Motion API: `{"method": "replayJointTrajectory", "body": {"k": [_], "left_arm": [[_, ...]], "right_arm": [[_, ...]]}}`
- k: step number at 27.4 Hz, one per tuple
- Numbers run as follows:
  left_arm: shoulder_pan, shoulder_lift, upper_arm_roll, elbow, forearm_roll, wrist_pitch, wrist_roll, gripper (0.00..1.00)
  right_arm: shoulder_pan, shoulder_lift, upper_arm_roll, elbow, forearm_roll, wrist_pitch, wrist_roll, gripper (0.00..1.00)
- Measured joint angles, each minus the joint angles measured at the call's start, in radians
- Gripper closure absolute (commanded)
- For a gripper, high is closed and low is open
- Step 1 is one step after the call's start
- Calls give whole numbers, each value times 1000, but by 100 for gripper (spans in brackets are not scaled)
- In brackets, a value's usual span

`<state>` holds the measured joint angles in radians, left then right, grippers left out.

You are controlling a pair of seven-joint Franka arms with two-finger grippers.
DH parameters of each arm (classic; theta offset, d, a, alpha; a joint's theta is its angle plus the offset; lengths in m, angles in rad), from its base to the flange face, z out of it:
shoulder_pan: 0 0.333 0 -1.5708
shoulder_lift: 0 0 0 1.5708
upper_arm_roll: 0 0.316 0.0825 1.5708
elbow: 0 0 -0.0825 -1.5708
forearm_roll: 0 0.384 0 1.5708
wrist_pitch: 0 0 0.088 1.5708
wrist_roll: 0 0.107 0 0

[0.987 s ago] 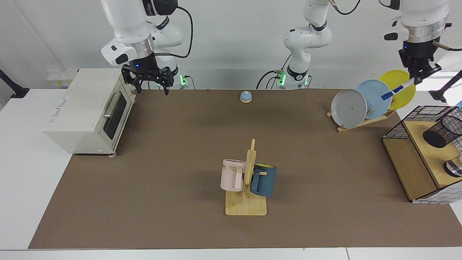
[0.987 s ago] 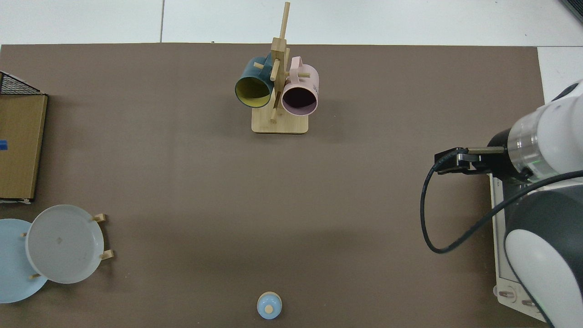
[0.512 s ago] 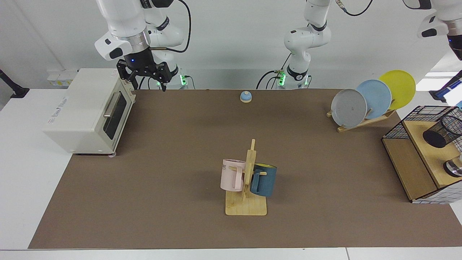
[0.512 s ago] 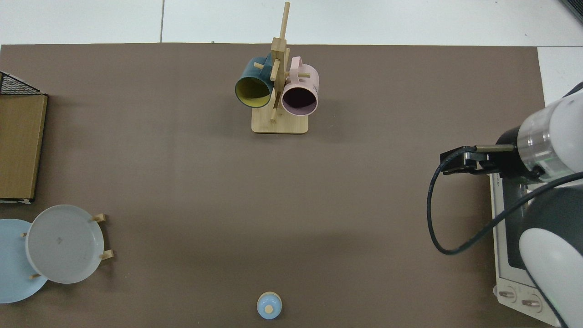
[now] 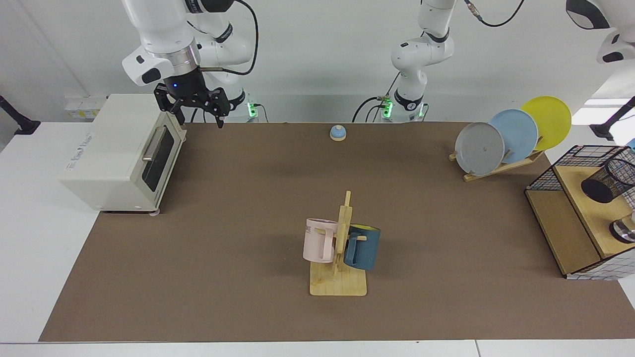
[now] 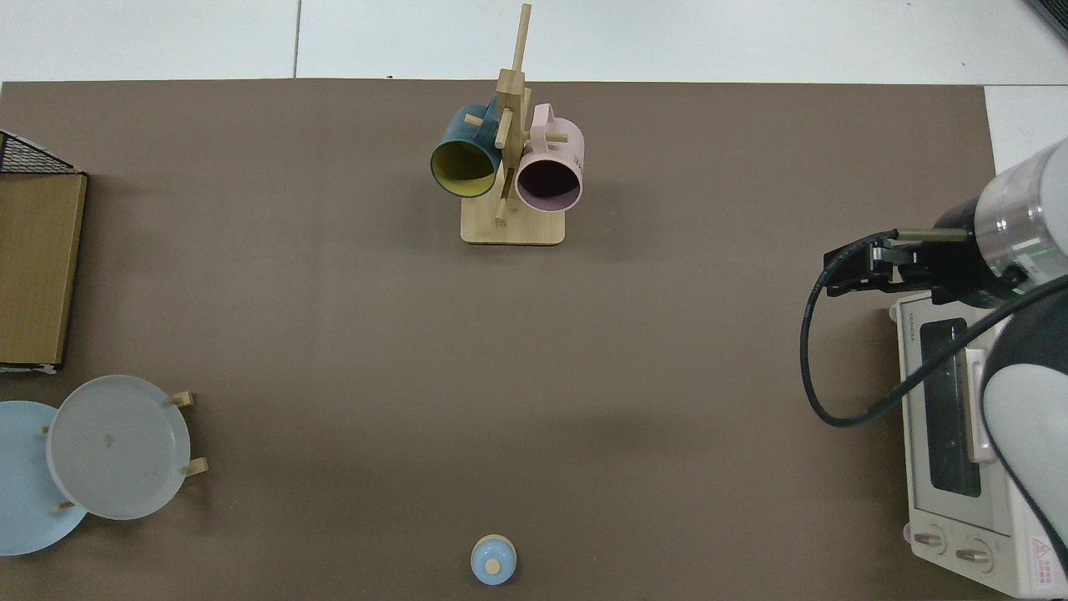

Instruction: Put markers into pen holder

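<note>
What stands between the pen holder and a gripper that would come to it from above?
Nothing visible does. The pen holder stands upright on the wooden shelf, with the wire basket beside it. The marker and the left gripper are out of view; the right gripper waits open by the toaster oven.

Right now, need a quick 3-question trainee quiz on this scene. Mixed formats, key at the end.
1. True or false: the pen holder stands on the brown mat.
2. The right gripper hovers, open, nearest to: A) the toaster oven; B) a sink; C) a laptop.
3. Fill in: the facing view shows ___ plates.

Key:
1. False. It stands upright on the wooden box at the view's right edge.
2. A.
3. Three.
</note>
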<state>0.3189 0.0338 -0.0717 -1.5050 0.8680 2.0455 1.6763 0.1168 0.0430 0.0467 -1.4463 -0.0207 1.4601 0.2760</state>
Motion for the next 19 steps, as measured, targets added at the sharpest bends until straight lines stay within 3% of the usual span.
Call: {"method": "replayJointTrajectory", "body": {"k": [9,19], "left_arm": [[86,94,1,-16,59,118,34,100],[105,178,1,-16,106,137,44,100]], "right_arm": [[-1,1,2,0,2,0,0,0],[-1,1,4,0,2,0,0,0]]}}
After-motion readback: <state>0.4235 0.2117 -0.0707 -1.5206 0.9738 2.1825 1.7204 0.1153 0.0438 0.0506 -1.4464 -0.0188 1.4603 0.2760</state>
